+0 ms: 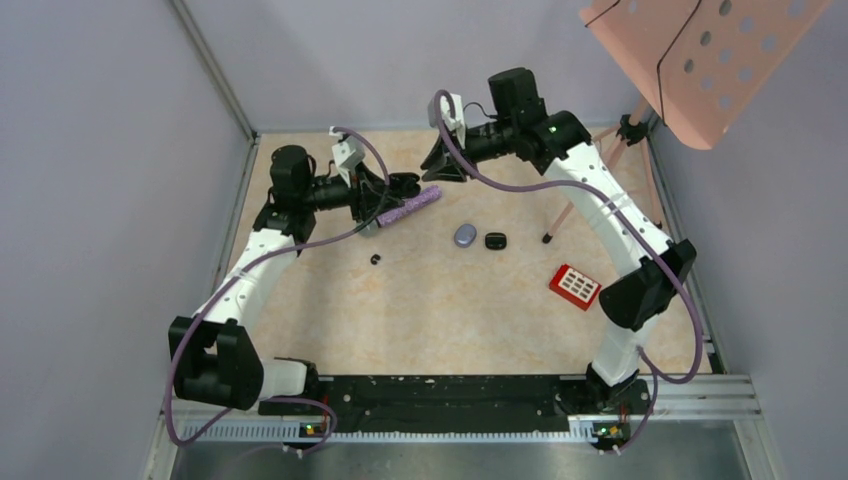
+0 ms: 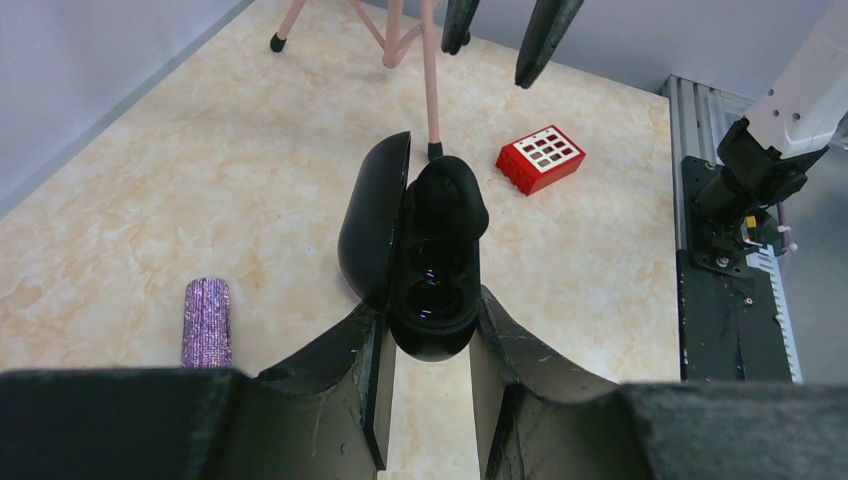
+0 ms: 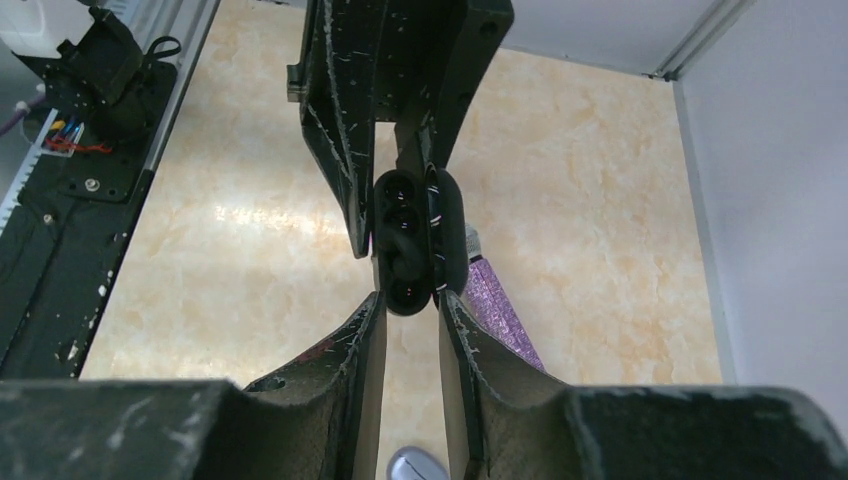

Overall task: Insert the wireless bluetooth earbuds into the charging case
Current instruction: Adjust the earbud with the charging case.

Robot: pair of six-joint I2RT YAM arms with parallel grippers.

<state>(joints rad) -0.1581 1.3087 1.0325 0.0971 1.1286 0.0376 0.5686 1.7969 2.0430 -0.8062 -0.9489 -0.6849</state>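
Note:
My left gripper (image 2: 430,300) is shut on an open black charging case (image 2: 437,250) and holds it above the table, with the lid (image 2: 373,220) swung out to the left. Both wells (image 2: 436,285) look dark and glossy; I cannot tell if earbuds sit in them. My right gripper (image 3: 408,300) is open with nothing between its fingers, its tips just short of the case's end (image 3: 405,285). In the top view the two grippers (image 1: 405,185) (image 1: 437,165) face each other at the back of the table. One tiny black earbud (image 1: 376,259) lies on the tabletop.
A purple glitter microphone (image 1: 410,208) lies under the left gripper. A grey oval case (image 1: 465,235) and a shut black case (image 1: 496,240) sit mid-table. A red block (image 1: 575,286) is at the right, and a pink stand (image 1: 700,60) with legs (image 2: 395,30) at the back right.

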